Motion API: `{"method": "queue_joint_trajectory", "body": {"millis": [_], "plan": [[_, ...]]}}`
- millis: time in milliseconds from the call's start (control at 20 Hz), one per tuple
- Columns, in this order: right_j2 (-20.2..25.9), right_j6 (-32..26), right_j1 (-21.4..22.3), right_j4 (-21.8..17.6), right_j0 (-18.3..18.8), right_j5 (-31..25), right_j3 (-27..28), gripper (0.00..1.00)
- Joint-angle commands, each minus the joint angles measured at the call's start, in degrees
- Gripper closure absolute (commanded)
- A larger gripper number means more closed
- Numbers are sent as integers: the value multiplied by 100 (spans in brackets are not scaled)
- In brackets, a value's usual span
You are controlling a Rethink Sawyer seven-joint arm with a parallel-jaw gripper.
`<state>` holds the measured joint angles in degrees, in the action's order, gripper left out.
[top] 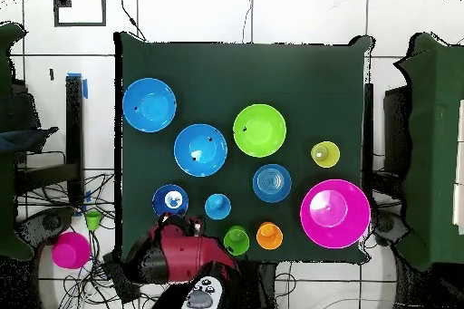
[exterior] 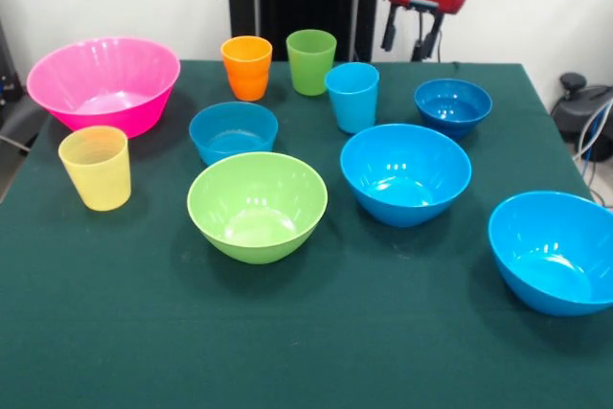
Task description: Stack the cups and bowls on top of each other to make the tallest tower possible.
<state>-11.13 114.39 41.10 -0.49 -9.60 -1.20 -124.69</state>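
All cups and bowls stand apart and upright on the green table; no tower shows. The pink ribbed bowl (exterior: 103, 83) (top: 335, 213) is at the front view's far left. The orange cup (exterior: 246, 67), green cup (exterior: 311, 61) and light blue cup (exterior: 352, 97) stand along the far side. The yellow cup (exterior: 95, 168) is at the left. The lime bowl (exterior: 257, 206) is in the middle. Two large blue bowls (exterior: 405, 173) (exterior: 556, 251) are at the right. Two smaller blue bowls (exterior: 233, 131) (exterior: 452, 105) stand further back. My gripper (exterior: 409, 35) hangs drawn back above the far edge, holding nothing.
The red arm (top: 181, 255) sits over the table edge by the robot's base, close to the dark blue small bowl (top: 170, 200). A pink object (top: 71, 250) and a small green one (top: 92, 219) lie off the table among cables.
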Motion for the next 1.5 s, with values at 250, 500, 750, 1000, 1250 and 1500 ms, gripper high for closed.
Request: {"method": "queue_joint_trajectory", "body": {"millis": [250, 500, 750, 1000, 1250, 1500], "plan": [[69, 475, -460, 37, 99, -313, 928, 0], [211, 238, -816, -103, 396, -302, 1421, 0], [168, 216, -857, -160, 428, -396, 1615, 0], [168, 252, -871, -221, 453, -341, 1661, 0], [158, 251, -1146, -308, 560, -176, 1720, 0], [-12, 194, -1400, -317, 577, -327, 1860, 0]]}}
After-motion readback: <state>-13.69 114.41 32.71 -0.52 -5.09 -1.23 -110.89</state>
